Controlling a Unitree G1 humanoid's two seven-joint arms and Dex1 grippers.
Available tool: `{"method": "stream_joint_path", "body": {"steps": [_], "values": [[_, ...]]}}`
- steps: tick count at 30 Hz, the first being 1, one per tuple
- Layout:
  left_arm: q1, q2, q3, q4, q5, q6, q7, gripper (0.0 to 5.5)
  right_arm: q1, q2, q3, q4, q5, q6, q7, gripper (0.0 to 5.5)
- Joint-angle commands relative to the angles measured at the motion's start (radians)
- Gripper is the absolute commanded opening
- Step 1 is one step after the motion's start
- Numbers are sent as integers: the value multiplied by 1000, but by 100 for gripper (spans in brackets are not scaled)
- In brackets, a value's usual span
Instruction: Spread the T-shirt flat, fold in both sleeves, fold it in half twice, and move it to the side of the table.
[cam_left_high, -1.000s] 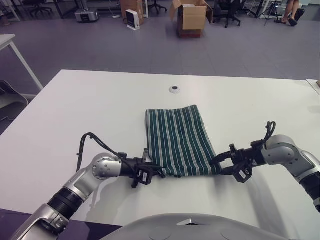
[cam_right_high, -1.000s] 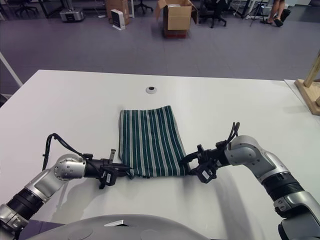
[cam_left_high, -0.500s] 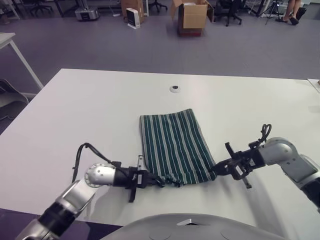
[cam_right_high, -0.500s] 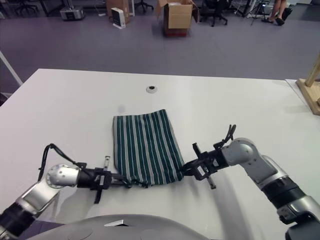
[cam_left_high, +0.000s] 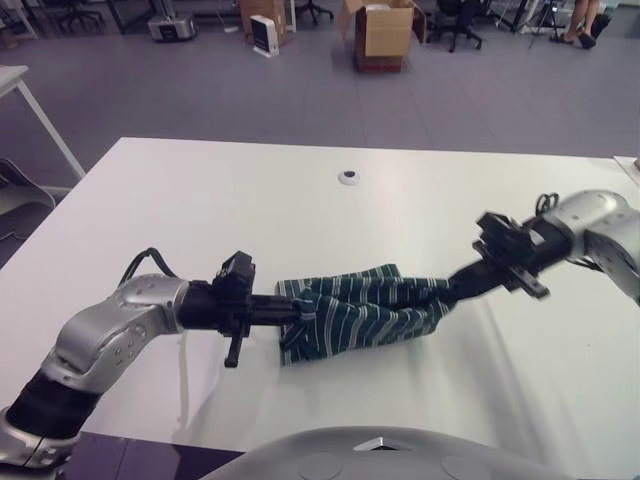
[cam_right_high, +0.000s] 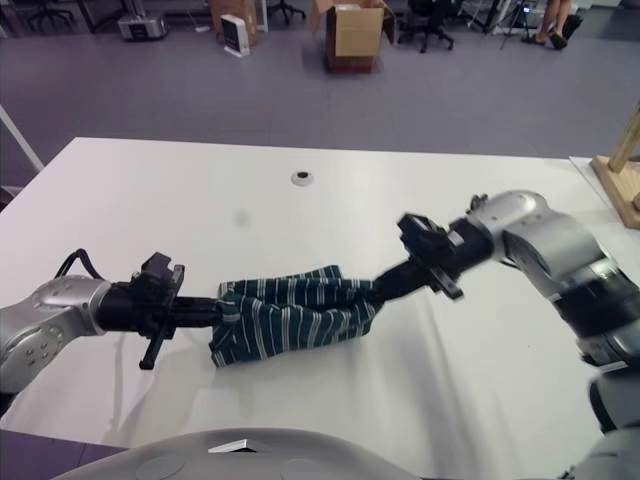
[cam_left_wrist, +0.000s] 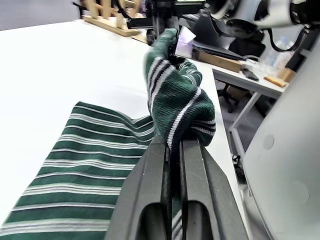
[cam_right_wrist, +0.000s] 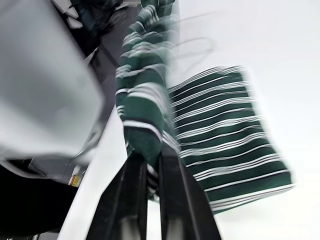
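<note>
Left eye view showed the shirt (cam_left_high: 365, 310) strung between the two grippers, its long axis running from the robot's left to its right. The left gripper (cam_left_high: 292, 312) was clamped on the shirt's left end. The right gripper (cam_left_high: 452, 291) was clamped on its right end and held at the same height. Between them the cloth sagged in a bunch, its lower part lying on the table (cam_left_high: 200, 200) beneath. By my judgement the coming fold depended on both ends travelling together across that axis, and neither arm was nearer, each being at its own end.
</note>
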Motion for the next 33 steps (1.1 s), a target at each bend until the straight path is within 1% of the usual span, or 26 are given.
{"method": "stream_joint_path", "body": {"steps": [1, 4, 8, 9, 10, 11, 14, 16, 18, 21, 22, 25, 27, 28, 29, 33], "values": [[-94, -68, -32, 193, 113, -7, -45, 0, -109, 120, 86, 207, -122, -55, 2, 9], [-159, -134, -49, 332, 198, -33, -74, 0, -166, 225, 114, 402, -235, -120, 1, 9], [-214, -225, -67, 506, 313, -102, -81, 0, -188, 368, 66, 601, -371, -196, -54, 9], [-220, -242, -79, 542, 353, -121, -77, 0, -196, 402, 44, 645, -394, -213, -92, 46], [-222, -255, -88, 576, 391, -139, -70, 0, -200, 431, 21, 680, -414, -225, -125, 68], [-224, -265, -89, 605, 423, -150, -57, 36, -202, 455, -3, 709, -434, -242, -166, 83], [-217, -279, -55, 643, 458, -161, -34, 79, -209, 505, -81, 774, -479, -283, -305, 132], [-215, -271, -17, 643, 455, -155, -25, 112, -202, 508, -120, 789, -517, -325, -388, 167], [-219, -256, 14, 639, 472, -176, -5, 133, -177, 485, -141, 775, -567, -378, -454, 192], [-212, -275, 50, 520, 440, -157, 4, 188, -100, 436, -151, 687, -626, -432, -481, 253], [-212, -293, 48, 470, 422, -138, 0, 200, -59, 411, -153, 617, -632, -423, -464, 256], [-206, -334, 22, 396, 419, -121, 1, 200, 42, 343, -141, 439, -670, -378, -432, 256], [-202, -364, 6, 392, 430, -112, 9, 200, 112, 320, -130, 344, -705, -361, -440, 256], [-194, -375, -3, 396, 437, -106, 13, 200, 132, 327, -131, 319, -719, -356, -459, 256], [-189, -380, -18, 409, 457, -112, 16, 200, 146, 337, -139, 299, -723, -347, -476, 256], [-171, -352, -194, 575, 670, -174, 8, 200, 165, 382, -220, 231, -691, -283, -573, 256]]}}
